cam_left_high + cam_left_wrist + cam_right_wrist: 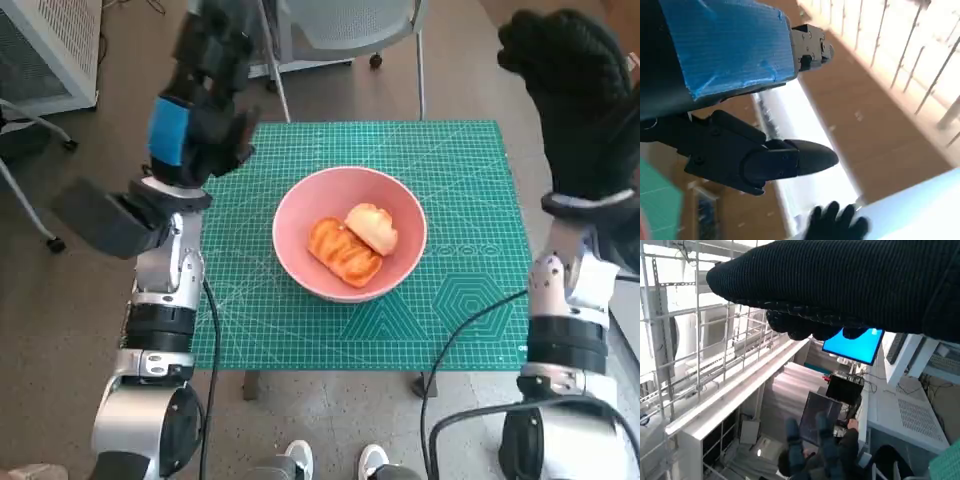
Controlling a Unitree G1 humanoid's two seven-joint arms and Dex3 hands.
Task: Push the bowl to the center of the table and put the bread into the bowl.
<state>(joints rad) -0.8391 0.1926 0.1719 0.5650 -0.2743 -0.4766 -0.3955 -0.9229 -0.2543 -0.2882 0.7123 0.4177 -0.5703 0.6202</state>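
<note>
Basically done: bread point(352, 243) sits in centred bowl point(296, 262); left hand point(205, 110) and right hand point(575, 95) raised, fingers loosely apart, empty — keep clear.

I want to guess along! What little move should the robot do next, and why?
Probably just lower both raised hands and rest: the two golden bread pieces already lie inside the round pink bowl, which sits near the middle of the green cutting mat. Left hand and right hand hold nothing.

Pink bowl point(350, 232), golden-orange bread point(345, 252), green gridded mat point(470, 200), blue-taped black left robot hand point(200, 110)
</note>
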